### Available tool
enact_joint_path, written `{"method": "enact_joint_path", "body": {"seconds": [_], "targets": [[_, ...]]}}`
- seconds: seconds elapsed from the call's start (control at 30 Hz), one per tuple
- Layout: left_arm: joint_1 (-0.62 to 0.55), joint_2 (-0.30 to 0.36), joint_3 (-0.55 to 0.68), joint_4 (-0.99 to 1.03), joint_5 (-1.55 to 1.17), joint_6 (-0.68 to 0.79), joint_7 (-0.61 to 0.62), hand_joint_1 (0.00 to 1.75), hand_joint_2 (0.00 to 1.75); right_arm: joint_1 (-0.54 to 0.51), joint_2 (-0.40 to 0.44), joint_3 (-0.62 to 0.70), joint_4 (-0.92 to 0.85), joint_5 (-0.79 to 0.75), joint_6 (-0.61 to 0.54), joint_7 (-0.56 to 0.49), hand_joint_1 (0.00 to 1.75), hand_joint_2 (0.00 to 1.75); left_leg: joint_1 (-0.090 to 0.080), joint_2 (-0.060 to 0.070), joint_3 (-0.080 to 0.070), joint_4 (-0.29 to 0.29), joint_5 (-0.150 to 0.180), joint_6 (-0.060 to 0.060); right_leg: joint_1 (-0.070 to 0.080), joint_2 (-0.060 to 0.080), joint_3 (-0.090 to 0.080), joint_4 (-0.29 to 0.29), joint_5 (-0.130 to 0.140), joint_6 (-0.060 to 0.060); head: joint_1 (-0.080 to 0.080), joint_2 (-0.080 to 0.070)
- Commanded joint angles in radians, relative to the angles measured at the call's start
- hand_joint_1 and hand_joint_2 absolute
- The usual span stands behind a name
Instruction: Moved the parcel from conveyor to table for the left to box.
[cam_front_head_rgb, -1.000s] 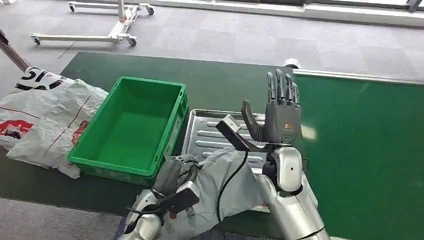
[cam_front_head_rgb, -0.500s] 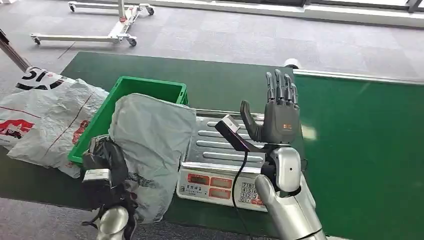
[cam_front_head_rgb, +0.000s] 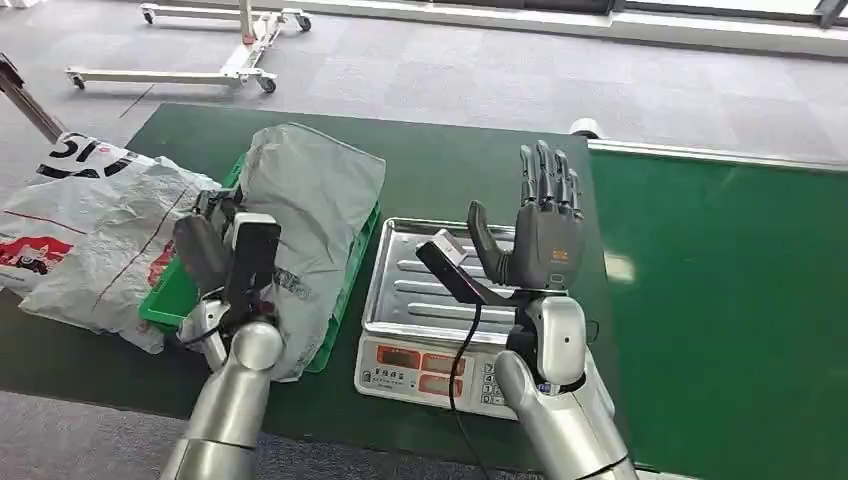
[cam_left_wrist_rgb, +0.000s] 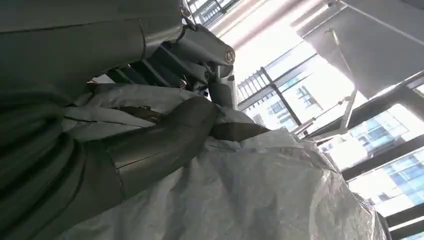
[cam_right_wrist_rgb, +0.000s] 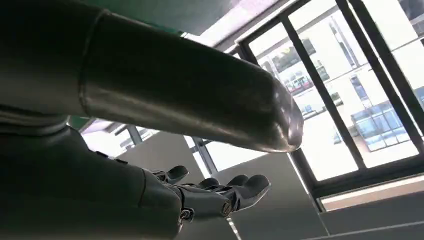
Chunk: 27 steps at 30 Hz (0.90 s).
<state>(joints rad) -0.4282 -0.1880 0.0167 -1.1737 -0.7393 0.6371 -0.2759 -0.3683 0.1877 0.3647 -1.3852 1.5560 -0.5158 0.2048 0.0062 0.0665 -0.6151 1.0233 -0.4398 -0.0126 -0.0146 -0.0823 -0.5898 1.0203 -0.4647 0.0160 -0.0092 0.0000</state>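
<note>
Left hand (cam_front_head_rgb: 222, 255) grips the parcel (cam_front_head_rgb: 305, 215) above the crate (cam_front_head_rgb: 345, 290); lower centred before release. Right hand (cam_front_head_rgb: 543, 228) spread, empty.

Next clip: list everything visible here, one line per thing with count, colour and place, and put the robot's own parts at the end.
grey parcel: one, grey plastic mailer, held up over the green crate.
green crate: one, green, on the green table, mostly covered by the parcel.
white bag: one, white with red and black print, lying beside the crate at the table's edge.
scale: one, silver tray with a keypad front, next to the crate.
green table: one, dark green surface.
wheeled frame: one, white, on the grey carpet beyond the table.
left hand: one, dark, grips the parcel.
right hand: one, dark grey, raised above the scale, fingers apart, holding nothing.
</note>
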Motion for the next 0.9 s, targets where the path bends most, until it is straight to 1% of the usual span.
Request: {"method": "enact_joint_path", "body": {"seconds": [0.03, 0.07, 0.1, 0.13, 0.17, 0.23, 0.27, 0.37, 0.43, 0.47, 0.53, 0.57, 0.6, 0.63, 0.67, 0.7, 0.73, 0.77, 0.8, 0.83, 0.9], "targets": [[-0.289, 0.053, 0.063, 0.503, -0.04, -0.005, 0.044, 1.75, 1.75, -0.03, -0.004, 0.025, 0.062, -0.03, 0.002, -0.001, 0.0, 0.0, 0.001, -0.003, 0.001, -0.001, 0.001, 0.0, 0.0, 0.007, 0.001, -0.002, 0.002, -0.001, 0.0, 0.0], [-0.306, 0.05, 0.069, 0.533, -0.049, 0.004, 0.051, 1.75, 1.75, -0.027, -0.005, 0.024, 0.055, -0.031, 0.002, -0.002, 0.0, 0.0, 0.001, -0.003, 0.001, 0.0, 0.001, 0.0, 0.0, 0.005, 0.001, -0.001, 0.001, -0.001, 0.0, 0.0], [-0.308, 0.049, 0.07, 0.535, -0.049, 0.004, 0.051, 1.75, 1.75, -0.027, -0.005, 0.023, 0.053, -0.031, 0.002, -0.002, 0.0, 0.0, 0.001, -0.004, 0.001, -0.002, 0.001, 0.0, 0.0, 0.007, 0.001, -0.002, 0.002, -0.002, 0.0, 0.0], [-0.308, 0.049, 0.07, 0.535, -0.049, 0.004, 0.051, 1.75, 1.75, -0.027, -0.005, 0.023, 0.053, -0.031, 0.002, -0.002, 0.0, 0.0, 0.001, -0.004, 0.001, -0.001, 0.001, 0.0, 0.0, 0.005, 0.0, -0.001, 0.001, -0.001, 0.0, 0.0], [-0.308, 0.049, 0.07, 0.535, -0.049, 0.004, 0.051, 1.75, 1.75, -0.027, -0.005, 0.023, 0.053, -0.031, 0.002, -0.002, 0.0, 0.0, 0.002, -0.005, 0.001, -0.001, 0.001, 0.0, 0.001, 0.007, 0.001, -0.002, 0.002, -0.002, 0.0, 0.0], [-0.308, 0.049, 0.07, 0.535, -0.049, 0.004, 0.051, 1.75, 1.75, -0.027, -0.005, 0.023, 0.053, -0.031, 0.002, -0.002, 0.0, 0.0, 0.001, -0.002, 0.0, 0.0, 0.001, 0.0, 0.001, 0.007, 0.0, -0.001, 0.002, -0.001, 0.0, 0.0], [-0.308, 0.049, 0.07, 0.535, -0.049, 0.004, 0.051, 1.75, 1.75, -0.027, -0.005, 0.023, 0.053, -0.031, 0.002, -0.002, 0.0, 0.0, 0.001, -0.003, 0.001, -0.001, 0.001, 0.0, 0.0, 0.008, 0.0, -0.002, 0.002, -0.002, 0.0, 0.0], [-0.308, 0.049, 0.07, 0.535, -0.049, 0.004, 0.051, 1.75, 1.75, -0.027, -0.005, 0.023, 0.053, -0.031, 0.002, -0.002, 0.0, 0.0, 0.001, -0.001, -0.001, 0.0, 0.0, 0.0, 0.0, 0.005, -0.001, 0.0, 0.001, -0.001, 0.0, 0.0], [-0.308, 0.049, 0.07, 0.535, -0.049, 0.004, 0.051, 1.75, 1.75, -0.027, -0.005, 0.023, 0.053, -0.031, 0.002, -0.002, 0.0, 0.0, 0.001, -0.002, 0.0, 0.0, 0.001, 0.0, 0.0, 0.006, -0.001, 0.0, 0.002, -0.001, 0.0, 0.0], [-0.309, 0.05, 0.073, 0.541, -0.05, 0.008, 0.055, 1.75, 1.75, -0.028, -0.005, 0.022, 0.051, -0.033, 0.003, -0.002, 0.0, 0.0, 0.002, -0.003, 0.0, -0.001, 0.001, 0.0, 0.001, 0.009, -0.001, -0.002, 0.002, -0.002, 0.0, 0.0], [-0.331, 0.053, 0.086, 0.58, -0.062, 0.018, 0.088, 1.75, 1.75, -0.027, -0.008, 0.027, 0.045, -0.047, 0.009, -0.01, 0.0, 0.0, 0.001, -0.001, -0.001, 0.0, 0.0, 0.0, 0.001, 0.005, -0.002, 0.0, 0.002, -0.001, 0.0, 0.0], [-0.343, 0.054, 0.093, 0.605, -0.068, 0.026, 0.107, 1.75, 1.75, -0.024, -0.008, 0.031, 0.042, -0.062, 0.015, -0.018, 0.0, 0.0, 0.001, -0.003, -0.001, -0.001, 0.001, 0.0, 0.0, 0.008, -0.002, -0.001, 0.002, -0.002, 0.0, 0.0], [-0.354, 0.057, 0.103, 0.629, -0.076, 0.049, 0.119, 1.2, 1.75, -0.02, -0.01, 0.034, 0.037, -0.064, 0.016, -0.019, 0.0, 0.0, 0.001, -0.002, -0.001, 0.0, 0.001, 0.0, 0.001, 0.006, -0.002, 0.0, 0.002, -0.001, 0.0, 0.0], [-0.354, 0.056, 0.147, 0.619, -0.111, 0.061, 0.146, 0.0, 1.75, -0.016, -0.01, 0.038, 0.034, -0.067, 0.017, -0.019, 0.0, 0.0, 0.001, -0.003, -0.001, -0.001, 0.001, 0.0, 0.001, 0.008, -0.001, -0.001, 0.002, -0.002, 0.0, 0.0], [-0.364, 0.058, 0.151, 0.647, -0.119, 0.061, 0.15, 0.0, 1.75, -0.01, -0.01, 0.039, 0.033, -0.07, 0.018, -0.019, 0.0, 0.0, 0.001, -0.002, -0.001, 0.0, 0.001, 0.0, 0.0, 0.006, -0.001, 0.0, 0.001, -0.001, 0.0, 0.0], [-0.356, 0.045, 0.203, 0.623, -0.138, 0.061, 0.136, 0.0, 1.75, 0.002, -0.014, 0.038, 0.025, -0.071, 0.017, -0.018, 0.0, 0.0, 0.002, -0.002, 0.0, -0.001, 0.001, 0.0, 0.001, 0.009, -0.001, -0.002, 0.002, -0.002, 0.0, 0.0], [-0.345, 0.03, 0.26, 0.583, -0.164, 0.061, 0.115, 0.0, 1.75, 0.014, -0.017, 0.033, 0.02, -0.073, 0.017, -0.016, 0.0, 0.0, 0.001, -0.002, 0.0, -0.001, 0.001, 0.0, 0.0, 0.007, -0.001, -0.001, 0.002, -0.001, 0.0, 0.0], [-0.335, 0.015, 0.303, 0.552, -0.186, 0.061, 0.098, 0.0, 0.0, 0.019, -0.017, 0.028, 0.017, -0.073, 0.015, -0.015, 0.0, 0.0, 0.002, -0.003, 0.0, -0.001, 0.001, 0.0, 0.001, 0.009, 0.0, -0.002, 0.002, -0.002, 0.0, 0.0], [-0.323, -0.019, 0.395, 0.495, -0.219, 0.061, 0.038, 0.0, 0.0, 0.026, -0.018, 0.015, 0.01, -0.074, 0.013, -0.012, 0.0, 0.0, 0.001, -0.002, 0.0, -0.001, 0.0, 0.0, 0.0, 0.007, -0.001, -0.001, 0.001, -0.001, 0.0, 0.0], [-0.313, -0.06, 0.494, 0.42, -0.223, 0.061, -0.064, 0.0, 0.0, 0.033, -0.02, 0.0, 0.003, -0.07, 0.007, -0.006, 0.0, 0.0, 0.002, -0.003, 0.001, -0.002, 0.001, 0.0, 0.001, 0.008, 0.0, -0.003, 0.002, -0.002, 0.0, 0.0], [-0.309, -0.107, 0.586, 0.346, -0.192, 0.061, -0.2, 0.0, 0.0, 0.039, -0.023, -0.019, -0.002, -0.07, 0.004, -0.005, 0.0, 0.0, 0.001, -0.002, -0.002, 0.001, 0.0, 0.0, 0.001, 0.005, -0.002, -0.001, 0.001, -0.001, 0.0, 0.0]]}}
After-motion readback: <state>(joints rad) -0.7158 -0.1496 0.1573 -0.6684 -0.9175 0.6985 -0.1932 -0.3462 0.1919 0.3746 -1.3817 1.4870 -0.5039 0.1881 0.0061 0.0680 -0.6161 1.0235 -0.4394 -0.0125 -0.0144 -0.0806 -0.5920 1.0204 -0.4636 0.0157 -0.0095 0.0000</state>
